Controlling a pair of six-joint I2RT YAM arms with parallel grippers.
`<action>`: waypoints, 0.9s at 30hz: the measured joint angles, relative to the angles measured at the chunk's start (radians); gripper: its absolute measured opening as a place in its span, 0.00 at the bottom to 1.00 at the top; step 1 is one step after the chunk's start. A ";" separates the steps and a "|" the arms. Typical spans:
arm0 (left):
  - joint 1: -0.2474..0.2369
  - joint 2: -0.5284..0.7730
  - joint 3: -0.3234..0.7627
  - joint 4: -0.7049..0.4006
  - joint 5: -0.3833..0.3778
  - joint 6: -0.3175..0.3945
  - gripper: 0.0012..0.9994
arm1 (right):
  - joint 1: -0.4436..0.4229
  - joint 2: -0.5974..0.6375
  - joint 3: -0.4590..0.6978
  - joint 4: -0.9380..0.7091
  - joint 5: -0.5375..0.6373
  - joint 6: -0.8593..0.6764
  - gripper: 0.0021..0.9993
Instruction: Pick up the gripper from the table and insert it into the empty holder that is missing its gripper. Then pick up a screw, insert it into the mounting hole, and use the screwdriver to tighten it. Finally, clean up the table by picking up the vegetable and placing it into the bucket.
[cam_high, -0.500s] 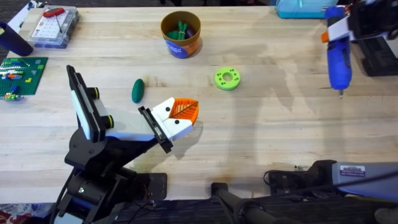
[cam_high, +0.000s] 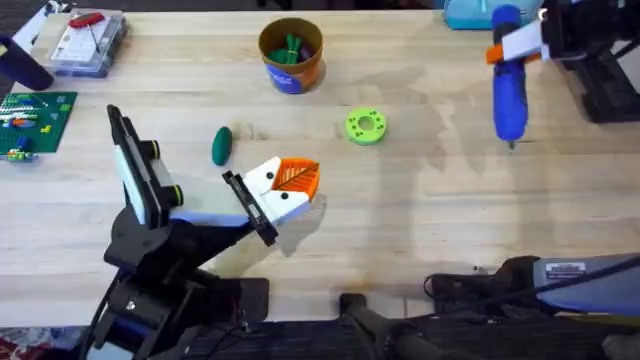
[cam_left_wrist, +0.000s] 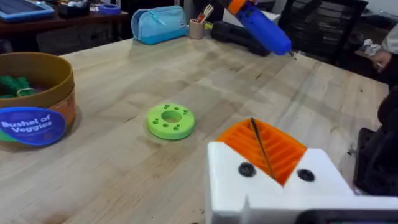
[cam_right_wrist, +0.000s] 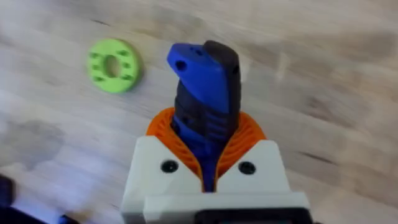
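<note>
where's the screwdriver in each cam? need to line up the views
Overhead: the screwdriver is at upper right, bit pointing toward the arm bases.
Left wrist: screwdriver top centre-right, held above the table.
Right wrist: screwdriver at centre, clamped between the right gripper pads.
Shared landmark: the lime-green disc.

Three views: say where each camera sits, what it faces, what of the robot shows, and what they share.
Overhead: above the arm bases, looking down and forward at the table; left gripper and right gripper show.
Left wrist: on the left arm, facing across the table; its fingers are shut.
Right wrist: looks down past fingers clamping the screwdriver.
Shared: the green disc appears in all three.
</note>
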 joint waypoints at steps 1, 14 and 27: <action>0.000 0.000 0.000 0.000 0.000 0.000 0.02 | 0.000 0.000 0.013 -0.002 -0.044 -0.006 0.05; 0.000 0.000 0.000 0.000 -0.011 0.000 0.02 | 0.175 0.003 0.499 0.095 -0.277 -0.003 0.05; 0.000 0.000 0.000 0.000 -0.023 0.000 0.02 | 0.412 -0.001 0.563 0.404 -0.460 0.057 0.05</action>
